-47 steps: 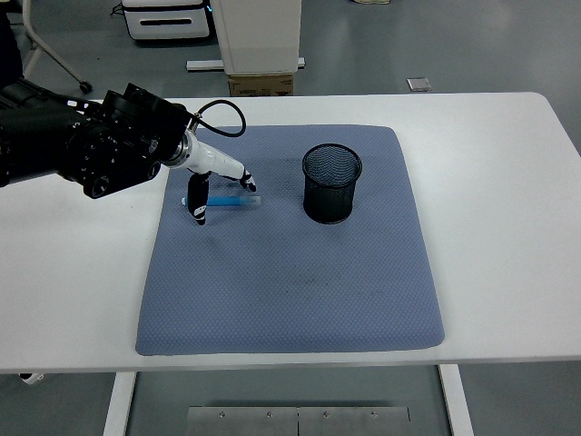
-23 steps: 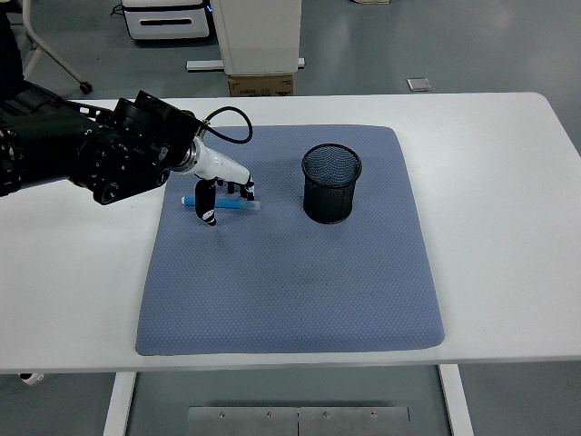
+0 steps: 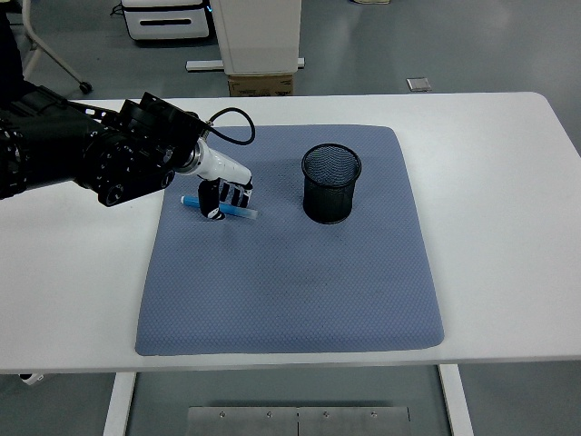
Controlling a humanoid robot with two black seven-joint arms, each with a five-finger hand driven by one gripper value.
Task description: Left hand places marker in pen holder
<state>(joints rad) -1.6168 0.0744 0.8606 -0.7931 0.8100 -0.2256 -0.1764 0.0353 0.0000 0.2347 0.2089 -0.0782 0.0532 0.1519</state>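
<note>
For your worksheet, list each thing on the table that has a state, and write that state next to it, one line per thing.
Marker: lying flat on the mat, capped end not clear, under the fingers.
Left robot hand: fingers curled down around the marker, which is not lifted.
Pen holder: upright, looks empty.
Mat: spread flat on the table.
</note>
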